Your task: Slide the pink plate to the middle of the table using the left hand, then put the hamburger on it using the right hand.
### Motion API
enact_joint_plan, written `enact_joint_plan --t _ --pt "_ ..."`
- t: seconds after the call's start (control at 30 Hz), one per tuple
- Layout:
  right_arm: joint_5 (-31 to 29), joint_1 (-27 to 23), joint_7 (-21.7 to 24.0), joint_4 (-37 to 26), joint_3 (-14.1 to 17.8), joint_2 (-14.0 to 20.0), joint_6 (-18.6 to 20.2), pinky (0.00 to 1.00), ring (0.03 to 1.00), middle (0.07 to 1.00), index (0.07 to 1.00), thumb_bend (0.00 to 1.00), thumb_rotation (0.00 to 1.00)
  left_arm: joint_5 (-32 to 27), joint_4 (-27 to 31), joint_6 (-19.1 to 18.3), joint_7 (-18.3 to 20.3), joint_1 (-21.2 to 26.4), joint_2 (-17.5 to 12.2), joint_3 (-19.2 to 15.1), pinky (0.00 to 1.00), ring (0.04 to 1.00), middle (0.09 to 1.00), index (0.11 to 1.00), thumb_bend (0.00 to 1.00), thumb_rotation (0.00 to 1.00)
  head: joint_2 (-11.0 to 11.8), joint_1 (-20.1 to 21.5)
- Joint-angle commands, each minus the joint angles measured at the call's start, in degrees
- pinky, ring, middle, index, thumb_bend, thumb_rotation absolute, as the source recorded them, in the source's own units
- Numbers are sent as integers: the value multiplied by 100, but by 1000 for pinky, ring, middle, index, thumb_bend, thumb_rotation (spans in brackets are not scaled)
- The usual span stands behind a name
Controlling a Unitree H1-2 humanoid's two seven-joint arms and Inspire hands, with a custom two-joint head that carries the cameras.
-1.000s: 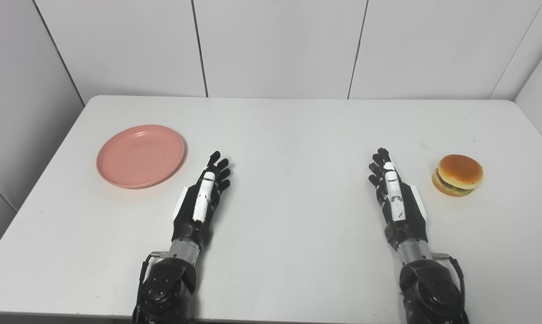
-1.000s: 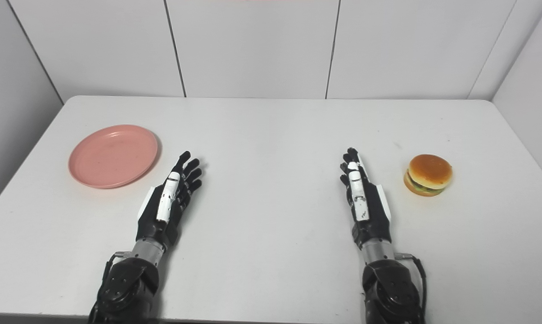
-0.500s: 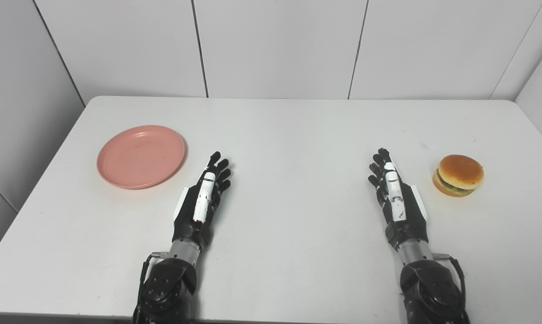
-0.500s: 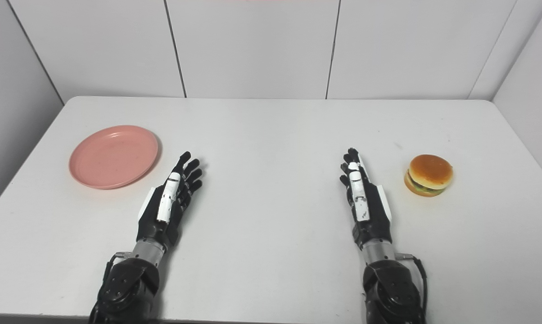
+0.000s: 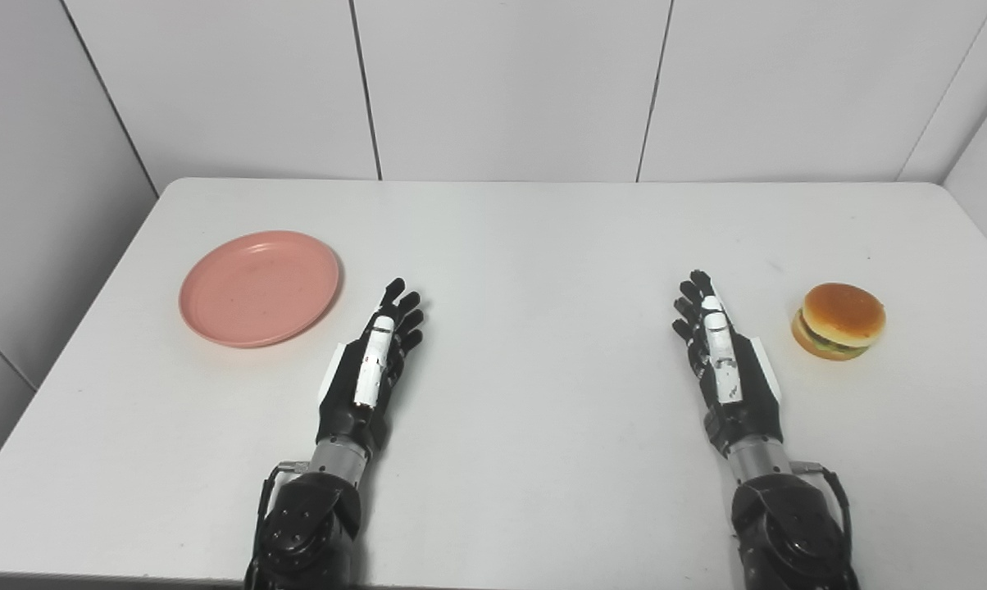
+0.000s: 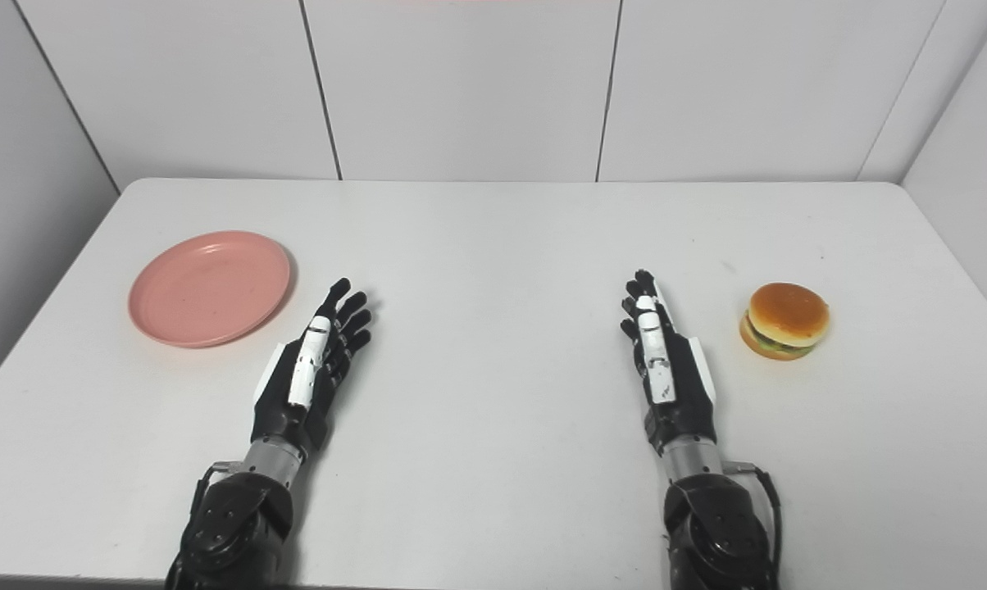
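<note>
**Q:** White wall panels behind, dark seams between them. What about the surface?

**Me:** White table (image 5: 526,246) with rounded far corners, faint specks on it. Both of my arms come in over its near edge.

**Q:** Where is the pink plate?

**Me:** Pink plate (image 5: 259,288) lies flat on the left part of the table, well short of the middle. It carries nothing (a few faint marks on its face, too small to read).

**Q:** Your left hand?

**Me:** Left hand (image 5: 366,360) lies edge-on over the table, fingers stretched forward and slightly fanned, holding nothing. It sits near the plate, to its right and a little closer to me, and is not touching the rim. White strip along the upper side, black fingers (image 5: 402,305) pointing toward the far wall.

**Q:** And the hamburger?

**Me:** Hamburger (image 6: 785,320) rests upright on the right part of the table, golden bun on top, a green and dark layer showing under it. It stands alone, apart from the plate by most of the table's width.

**Q:** Right hand?

**Me:** Right hand (image 6: 664,366) is also edge-on, fingers straight and close together, spread off the palm, empty. It is near the hamburger, on its left, with bare table between them.

**Q:** Contact with the tabletop?

**Me:** Cannot tell for either hand; shadows sit tight beneath both.
</note>
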State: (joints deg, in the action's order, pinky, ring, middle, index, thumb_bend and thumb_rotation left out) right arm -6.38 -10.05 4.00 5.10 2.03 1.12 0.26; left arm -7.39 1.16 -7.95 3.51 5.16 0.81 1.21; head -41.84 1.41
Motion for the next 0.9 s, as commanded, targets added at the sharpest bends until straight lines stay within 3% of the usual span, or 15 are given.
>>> enact_joint_plan --t 0.0,0.3,0.47,0.77,0.87 --pt "-24 -18 37 9 -6 4 -181 970 966 963 968 267 1000 7 48 -2 17 118 1 -10 956 950 951 947 361 1000 -3 -4" --pt "-10 -26 54 84 -4 32 -265 968 963 963 966 285 1000 41 10 18 21 121 -7 14 953 949 952 949 361 1000 36 -37" --pt "-4 -6 114 171 4 134 -401 956 964 964 968 274 1000 158 -170 203 40 137 22 128 965 953 959 956 380 1000 291 -649" --pt "-179 29 376 524 80 343 -749 966 965 964 971 301 1000 307 -592 543 -96 138 311 226 964 954 961 958 359 1000 817 -1243" --pt "-294 25 476 649 102 397 -859 990 980 974 975 284 1000 357 -765 701 -123 168 370 246 968 952 959 954 355 1000 891 -1320"
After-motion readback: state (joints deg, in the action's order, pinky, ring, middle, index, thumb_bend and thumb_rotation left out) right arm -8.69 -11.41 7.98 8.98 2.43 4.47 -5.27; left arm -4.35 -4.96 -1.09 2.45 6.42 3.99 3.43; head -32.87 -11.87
